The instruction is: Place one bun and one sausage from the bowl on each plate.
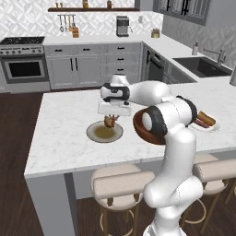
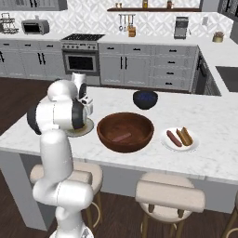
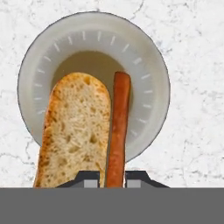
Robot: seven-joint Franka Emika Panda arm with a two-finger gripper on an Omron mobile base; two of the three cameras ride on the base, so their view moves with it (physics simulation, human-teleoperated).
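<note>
My gripper [image 3: 111, 179] hangs over the grey-rimmed plate [image 3: 148, 57], shut on a reddish sausage [image 3: 118, 127] that runs up between the fingers. A tan bun [image 3: 76, 131] sits right against the sausage's left side; I cannot tell whether the fingers pinch it too. From the left base view the gripper [image 1: 109, 119] holds the food just above that plate [image 1: 99, 134]. The reddish-brown bowl [image 2: 125, 123] stands to the right, with one sausage [image 2: 122, 137] inside. A sausage [image 2: 174, 138] and a bun [image 2: 186, 135] lie on the white plate [image 2: 193, 144].
A small dark blue bowl [image 2: 145, 99] sits behind the big bowl on the marble island [image 2: 209, 116]. My own arm [image 1: 161, 117] crosses in front of the big bowl [image 1: 139, 126]. Padded stools [image 1: 122, 182] line the island's near edge.
</note>
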